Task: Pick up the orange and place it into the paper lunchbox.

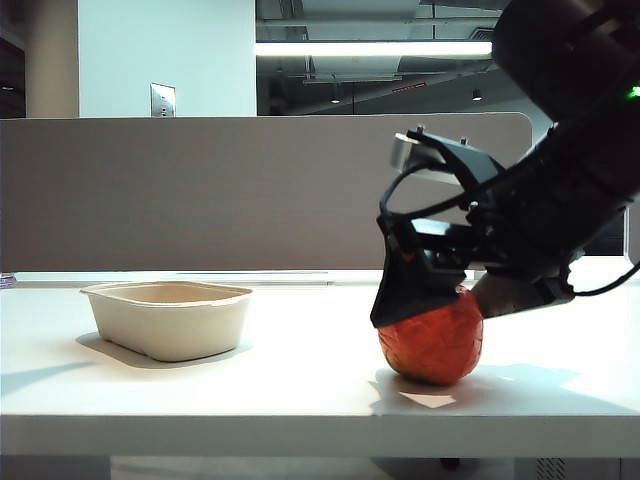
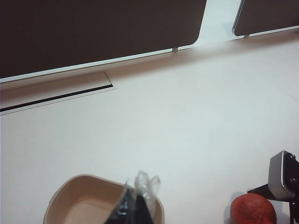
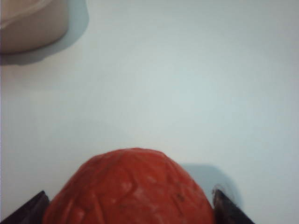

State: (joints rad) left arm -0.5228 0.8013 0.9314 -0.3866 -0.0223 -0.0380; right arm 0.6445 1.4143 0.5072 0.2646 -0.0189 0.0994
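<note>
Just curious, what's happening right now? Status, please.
Right gripper open, straddling orange on table. Left gripper above paper lunchbox, state unclear. Path clear.

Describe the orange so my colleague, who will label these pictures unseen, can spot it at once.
On the white table, look to the right of the beige paper lunchbox, under the right end effector, whose open fingers straddle it. The orange is the only round, red, wrinkled thing there.

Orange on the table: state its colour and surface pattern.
Red-orange with crinkled, wrinkled lines; the orange shows best in the right wrist view.
</note>
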